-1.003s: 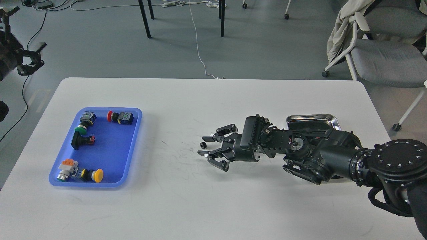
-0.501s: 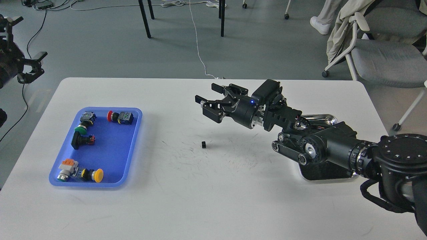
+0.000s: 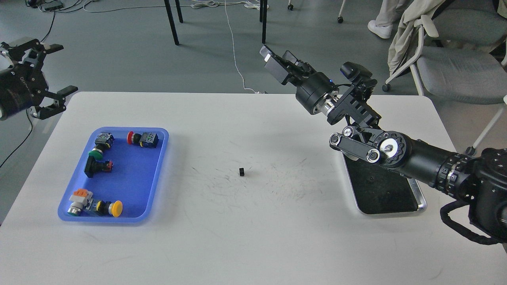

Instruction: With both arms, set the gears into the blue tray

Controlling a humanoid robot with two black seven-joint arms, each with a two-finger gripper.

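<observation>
One small black gear [image 3: 241,171] stands on the white table near its middle, apart from both grippers. The blue tray [image 3: 156,174] lies at the left and holds several colourful push-button switches; I see no gear in it. My right gripper [image 3: 279,59] is lifted high above the table's far edge, well up and right of the gear, open and empty. My left gripper [image 3: 58,71] hovers past the table's far left corner, above and behind the blue tray, open with nothing in it.
A steel tray [image 3: 420,206] with a dark inside sits at the right under my right forearm. Chairs and table legs stand on the floor beyond the far edge. Scuff marks cover the table around the gear.
My right gripper has risen from table level beside the gear and swung up and back to the right, leaving the gear on the table. My left gripper has moved right, further into view.
</observation>
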